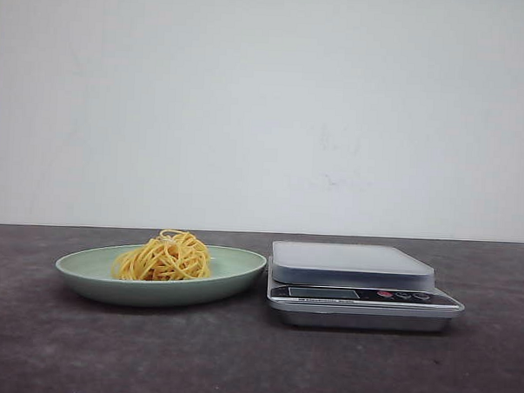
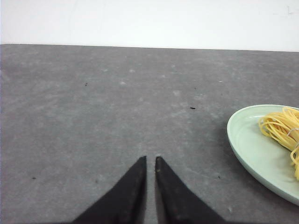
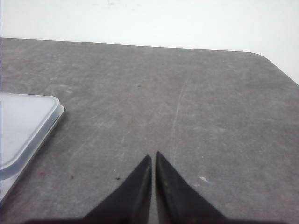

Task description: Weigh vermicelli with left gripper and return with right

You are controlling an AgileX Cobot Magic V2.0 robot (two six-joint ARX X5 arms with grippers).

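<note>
A: Where does the vermicelli [image 1: 164, 257] sit?

B: In the shallow pale green plate [image 1: 234, 280], on the left half of the dark grey table [image 1: 255, 361]. The yellow coil lies at about the plate's middle. Just right of the plate stands a silver kitchen scale [image 1: 362, 288], its platform bare; in the front view the two rims nearly meet.

A: And the left gripper [image 2: 150, 159]?

B: Its black fingers are clenched, tips almost touching with only a thin slit between them, and nothing is in them. It is over bare table, well apart from the noodles; in the left wrist view only part of the plate and the edge of the bundle show at the side of the picture.

A: The right gripper [image 3: 153, 156]?

B: Clenched too, tips nearly together, empty, over bare table. A corner of the scale's platform shows off to one side of its view, apart from the fingers. Neither arm appears in the front view.
</note>
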